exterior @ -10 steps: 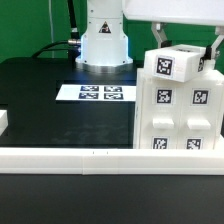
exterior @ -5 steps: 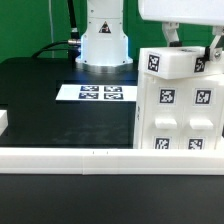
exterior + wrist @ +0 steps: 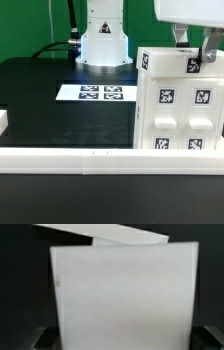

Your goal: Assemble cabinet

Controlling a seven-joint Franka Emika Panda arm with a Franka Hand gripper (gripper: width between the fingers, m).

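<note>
The cabinet (image 3: 175,115) is a white boxy body with tagged face panels, standing at the exterior view's right. A white tagged block (image 3: 165,62) lies across its top, nearly level. My gripper (image 3: 197,45) comes down from above and is shut on this block, with one finger on each side. In the wrist view the block (image 3: 122,291) fills the space between my dark fingers (image 3: 40,339), and my gripper (image 3: 122,341) is closed on it. The seam between block and cabinet is hard to judge.
The marker board (image 3: 100,93) lies on the black table before the robot base (image 3: 103,40). A long low white rail (image 3: 90,155) runs along the front. A small white piece (image 3: 3,122) sits at the exterior view's left edge.
The gripper and the held block have moved only slightly sideways. The block has turned from askew to nearly square on the cabinet's top.
</note>
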